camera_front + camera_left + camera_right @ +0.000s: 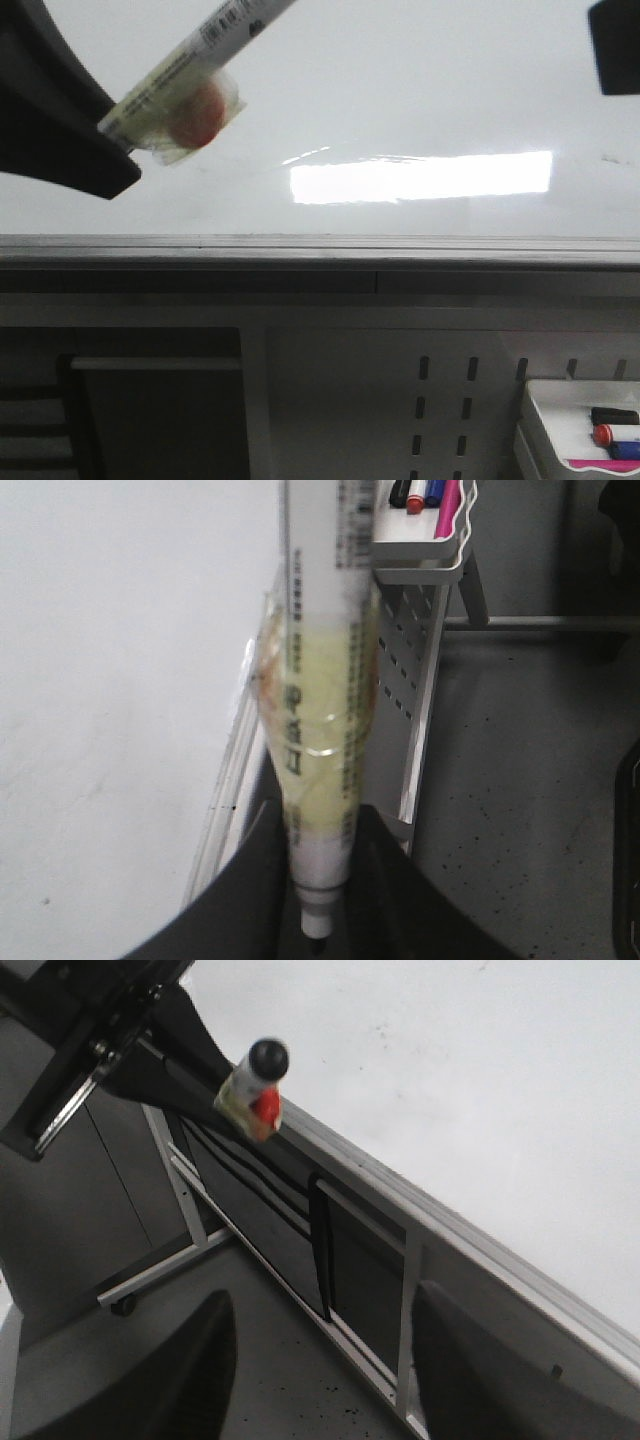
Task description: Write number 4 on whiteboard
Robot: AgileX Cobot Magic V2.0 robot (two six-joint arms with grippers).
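Whiteboard (420, 90) glossy, seemingly unmarked; grey metal edge (320, 245) along front.

one whiteboard (420, 90), one held marker (190, 60), one tray (548, 420), four markers inside

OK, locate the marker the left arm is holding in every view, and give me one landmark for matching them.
Front view: the marker slants across the upper left, held by the left gripper.
Left wrist view: it runs down the picture's centre.
Right wrist view: seen end-on, upper left.
Shared landmark: the whiteboard's grey metal edge.

Bright rectangular glare on whiteboard (420, 120); marker (325, 710) blurred close-up; lower shelving dim.
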